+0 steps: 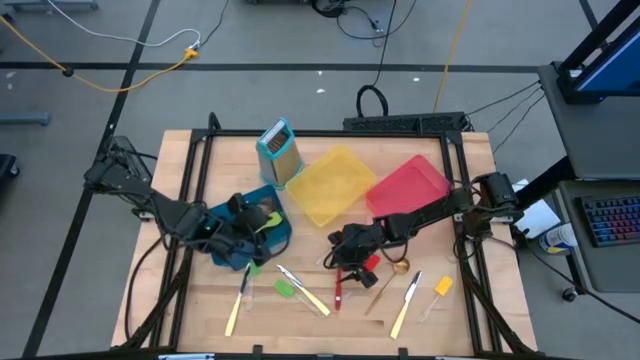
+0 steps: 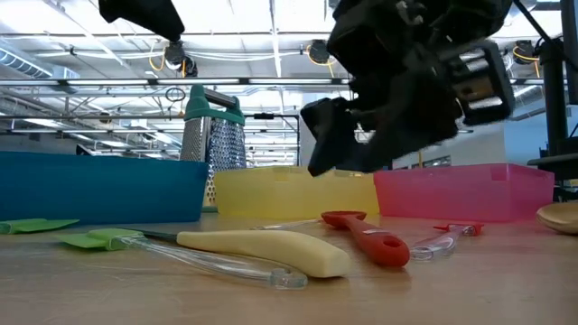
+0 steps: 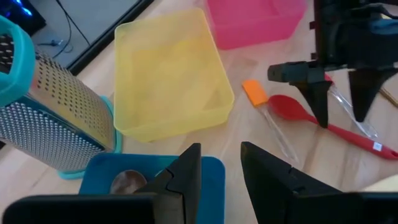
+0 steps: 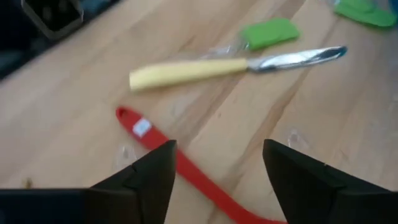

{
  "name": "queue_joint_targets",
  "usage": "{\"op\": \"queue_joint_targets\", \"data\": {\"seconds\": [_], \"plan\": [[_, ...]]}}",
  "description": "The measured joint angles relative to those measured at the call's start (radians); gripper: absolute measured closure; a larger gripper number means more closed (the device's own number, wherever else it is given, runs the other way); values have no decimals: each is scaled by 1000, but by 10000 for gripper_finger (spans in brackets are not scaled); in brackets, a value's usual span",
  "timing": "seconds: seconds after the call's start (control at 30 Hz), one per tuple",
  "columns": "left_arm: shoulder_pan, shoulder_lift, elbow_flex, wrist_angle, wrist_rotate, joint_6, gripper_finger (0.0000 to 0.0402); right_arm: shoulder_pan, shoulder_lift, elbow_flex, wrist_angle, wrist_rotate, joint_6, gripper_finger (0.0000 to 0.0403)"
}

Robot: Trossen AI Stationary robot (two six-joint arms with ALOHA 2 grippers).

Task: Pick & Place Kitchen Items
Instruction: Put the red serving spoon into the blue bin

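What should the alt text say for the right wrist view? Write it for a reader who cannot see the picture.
The right gripper, jaws open, hovers above a red spoon handle lying on the wooden table. Past it lies a cream-handled knife with a green spatula head beside its blade.

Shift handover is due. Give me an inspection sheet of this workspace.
Surface: wooden table, bare patches at the front.
Job's things: red spoon, cream-handled knife, green spatula, orange spatula and other utensils lie loose on the table.
Clutter: blue bin, yellow bin, red bin, upright grater.
Grippers: left tool open above the blue bin; right tool open above the red spoon's handle.
Cables: yellow and black cables on the floor.
Surroundings: a keyboard at the right.
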Motion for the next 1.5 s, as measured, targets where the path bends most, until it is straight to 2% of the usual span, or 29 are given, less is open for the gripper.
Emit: {"op": "queue_joint_targets", "data": {"seconds": [0.27,0.43,0.57,0.77,0.9,1.17,1.27,1.37,1.5], "plan": [[-13,0,0,0,-31,-6,282,-3,0,-1,-60,1,-117,168],[-14,0,0,2,-31,-6,282,-6,50,-9,-53,1,-140,175],[-14,1,-1,3,-33,-5,282,-16,99,-5,25,-2,-174,176],[-14,1,-1,-1,-39,0,282,-44,112,-7,22,-14,-190,181],[-13,1,-1,-14,-39,-2,282,-45,112,-7,16,-14,-224,212],[-13,1,-1,-15,-39,0,282,-47,112,-7,3,6,-252,325],[-13,1,-1,-15,-39,0,282,-45,111,-6,-3,5,-243,356],[-13,1,-1,-15,-39,0,282,-28,110,-6,-1,9,-221,363],[-13,1,-1,-16,-39,0,282,-8,112,-8,25,17,-212,335]]}}
